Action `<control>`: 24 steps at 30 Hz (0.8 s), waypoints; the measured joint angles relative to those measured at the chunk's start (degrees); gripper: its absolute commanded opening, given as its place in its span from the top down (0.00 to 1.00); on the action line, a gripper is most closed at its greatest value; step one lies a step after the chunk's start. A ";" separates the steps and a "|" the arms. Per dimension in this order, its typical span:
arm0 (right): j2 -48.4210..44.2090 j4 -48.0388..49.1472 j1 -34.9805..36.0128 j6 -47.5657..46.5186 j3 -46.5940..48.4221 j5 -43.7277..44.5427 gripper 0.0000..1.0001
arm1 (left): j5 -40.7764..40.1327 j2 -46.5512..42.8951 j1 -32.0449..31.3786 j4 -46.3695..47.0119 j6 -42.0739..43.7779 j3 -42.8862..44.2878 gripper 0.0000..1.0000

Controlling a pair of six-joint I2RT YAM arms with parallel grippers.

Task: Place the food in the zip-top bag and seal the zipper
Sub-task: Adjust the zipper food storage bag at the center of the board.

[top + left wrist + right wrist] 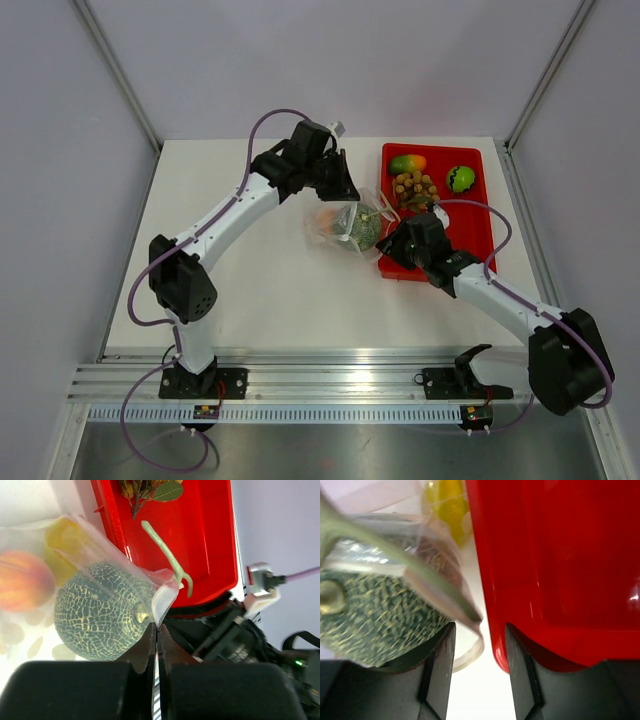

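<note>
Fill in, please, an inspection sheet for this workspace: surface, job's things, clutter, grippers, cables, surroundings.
Surface: white table, no stain seen.
Job's things: bag lies on the table beside the red tray, unsealed. Inside it are the melon, peach and yellow piece. The melon's stem pokes out over the tray. The mango, longan and small watermelon are in the tray.
Clutter: nothing seen.
Grippers: left gripper is shut on the bag's edge. The right gripper is open, low between bag and tray, holding nothing.
Cables: purple cables run along both arms, no snag seen.
Surroundings: pale walls, metal rail at the near edge.
</note>
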 measured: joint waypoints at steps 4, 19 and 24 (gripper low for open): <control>4.61 2.47 -0.02 0.57 -0.31 -0.20 0.56 | 0.11 -0.09 0.22 0.00 -0.13 0.00 1.00; 6.43 -4.55 -0.15 -7.39 20.59 -4.55 1.00 | -0.94 -3.02 8.04 -5.88 3.63 5.14 1.00; 4.02 -4.59 -0.15 -10.97 27.45 -5.84 1.00 | -2.89 -7.67 11.43 -5.92 5.60 3.87 1.00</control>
